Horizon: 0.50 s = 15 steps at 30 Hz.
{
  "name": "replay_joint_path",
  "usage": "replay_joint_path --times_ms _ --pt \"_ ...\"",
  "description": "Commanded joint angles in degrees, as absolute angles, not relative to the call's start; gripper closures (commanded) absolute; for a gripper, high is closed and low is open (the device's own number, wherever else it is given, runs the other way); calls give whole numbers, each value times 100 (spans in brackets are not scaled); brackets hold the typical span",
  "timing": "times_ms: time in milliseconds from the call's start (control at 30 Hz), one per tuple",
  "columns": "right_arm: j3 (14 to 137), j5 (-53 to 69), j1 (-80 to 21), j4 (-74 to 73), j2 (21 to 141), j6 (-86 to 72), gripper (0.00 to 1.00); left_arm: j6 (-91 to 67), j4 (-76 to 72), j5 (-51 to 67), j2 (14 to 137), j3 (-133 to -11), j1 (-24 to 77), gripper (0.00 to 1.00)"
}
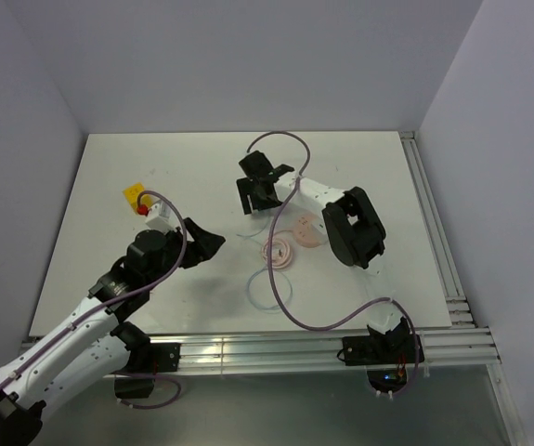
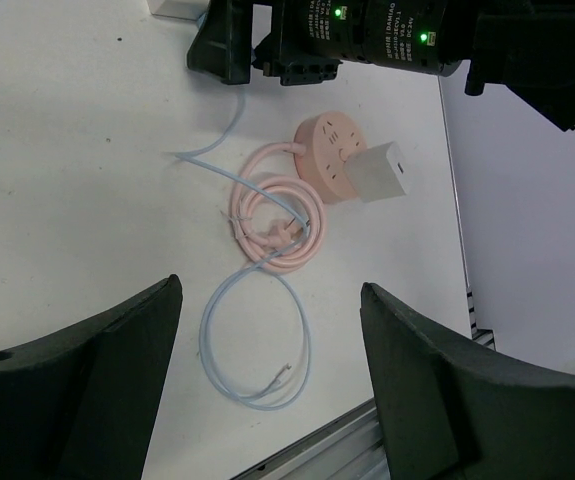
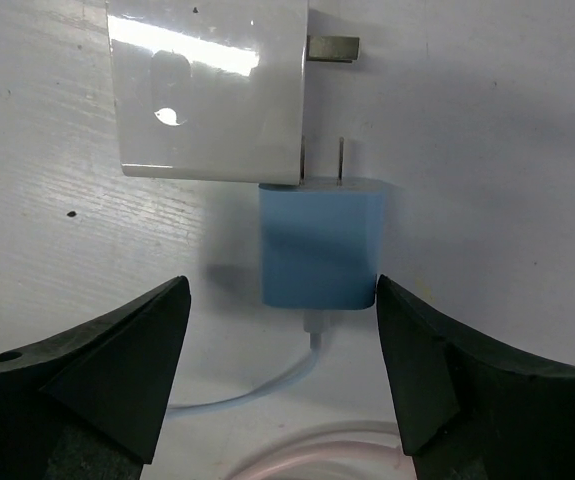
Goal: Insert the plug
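The plug [image 3: 319, 245] is a light-blue block lying flat on the white table, its metal prongs pointing away from me and its thin cable [image 3: 267, 390] trailing out the near end. My right gripper [image 3: 282, 300] is open, with a finger on each side of the plug's cable end; the right finger is close to its corner. In the top view the right gripper [image 1: 259, 186] hides the plug. My left gripper [image 2: 272, 300] hangs open and empty to the left of the pale blue cable loop [image 2: 257, 350].
A white adapter block [image 3: 207, 90] lies touching the plug's far end. A round pink socket [image 2: 335, 155] carries another white cube [image 2: 380, 172], with a pink coil [image 2: 277, 215] beside it. A yellow block [image 1: 136, 197] sits at the left. Aluminium rails [image 1: 276, 348] line the front edge.
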State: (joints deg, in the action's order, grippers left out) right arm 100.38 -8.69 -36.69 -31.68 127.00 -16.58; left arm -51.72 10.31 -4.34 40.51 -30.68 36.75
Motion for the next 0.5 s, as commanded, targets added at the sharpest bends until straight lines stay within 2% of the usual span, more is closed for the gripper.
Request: replay_joint_path --times_ms 0,100,200,233,267,467 --pt "10371 -993 -3612 -3138 12814 -1538 19 -5045 729 -352 4096 -3296 3683 23" --pt "10485 -1011 -3604 -3199 12920 -1556 27 -5027 729 -360 4122 -3305 3683 23" --pt "10381 -1046 -3604 -3086 12894 -1529 42 -5027 738 -387 4122 -3305 3683 23" --pt "10354 -1098 -3595 -3068 12885 -1529 53 -5027 747 -395 4131 -3305 3683 23" --pt "10345 -1125 -3595 -3059 12850 -1512 60 -5027 756 -404 4131 -3305 3691 23" --pt "9792 -1081 -3595 -2488 12069 -1275 87 -5036 835 -352 4140 -3375 3683 23"
